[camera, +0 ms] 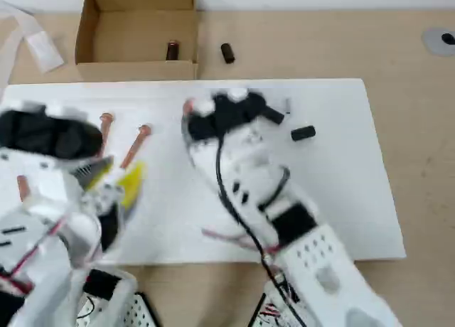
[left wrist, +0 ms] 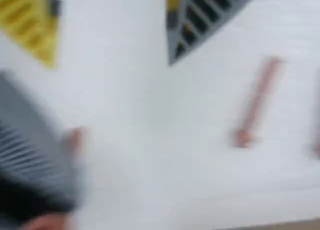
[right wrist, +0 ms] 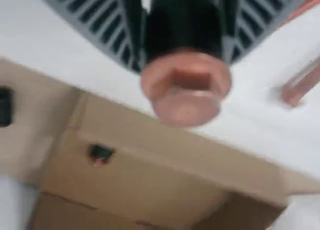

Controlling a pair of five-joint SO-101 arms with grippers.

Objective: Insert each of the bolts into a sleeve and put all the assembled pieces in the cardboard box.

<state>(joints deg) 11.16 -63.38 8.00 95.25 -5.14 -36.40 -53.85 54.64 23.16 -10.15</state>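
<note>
Lying in the cardboard box (camera: 135,70) is one sleeved bolt (camera: 172,51). A second sleeved bolt (right wrist: 186,87) is clamped by the right tool (right wrist: 183,45). The left tool (left wrist: 110,57) is spread, empty. Three loose sleeves (camera: 227,53) (camera: 303,133) are counted.

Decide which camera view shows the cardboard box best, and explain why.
The high view: the cardboard box appears almost whole, open-topped, one dark piece inside. The right wrist view catches part of its walls and floor beyond the held sleeved bolt.

White board (camera: 341,199) on tan table (camera: 419,163), grey disc (camera: 439,39) at corner
</note>
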